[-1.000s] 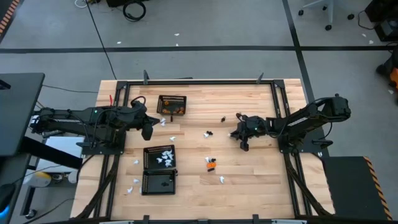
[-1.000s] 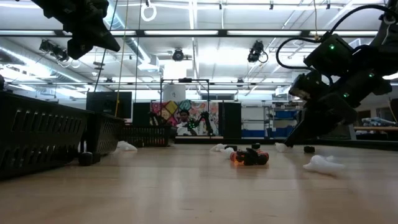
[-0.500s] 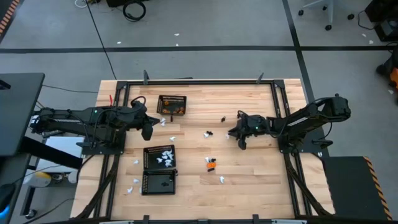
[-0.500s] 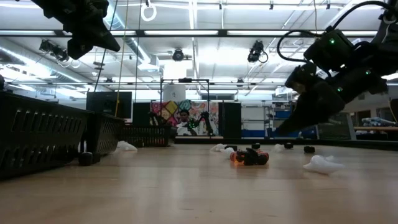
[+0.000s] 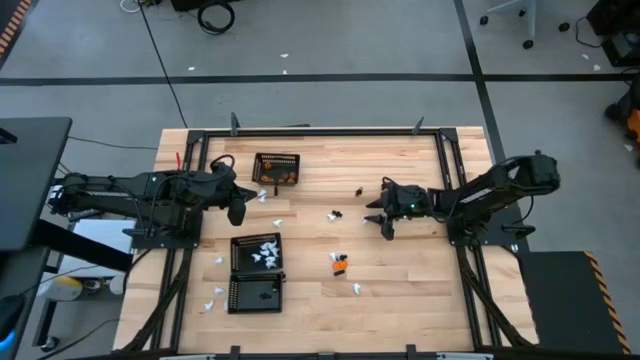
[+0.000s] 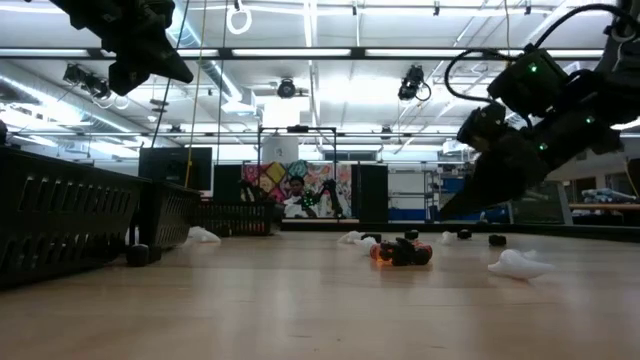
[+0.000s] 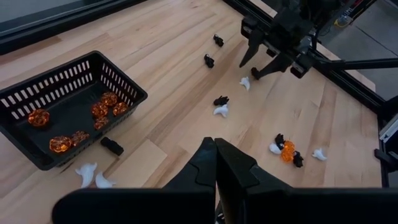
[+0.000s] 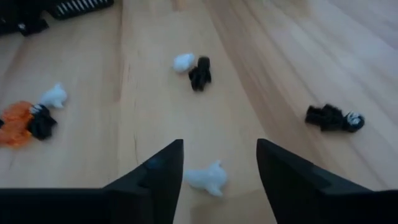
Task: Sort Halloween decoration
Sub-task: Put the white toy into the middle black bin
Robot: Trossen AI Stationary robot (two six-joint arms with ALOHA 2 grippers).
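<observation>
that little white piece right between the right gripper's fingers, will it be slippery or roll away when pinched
The white piece looks small and lumpy, not round, so it probably won't roll. Lying low on the smooth wooden table, it may skid if only one finger touches it. The right gripper is open and straddles it, so an even pinch seems likely to hold.

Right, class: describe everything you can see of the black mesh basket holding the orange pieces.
The basket is black, rectangular and open-topped, with slotted walls that look like plastic. It sits upright and flat on the wooden table, toward its far edge on the left arm's side. Several orange pieces lie on its floor, spread across it. One black piece and two white pieces lie just outside its wall. No claw touches it.
</observation>
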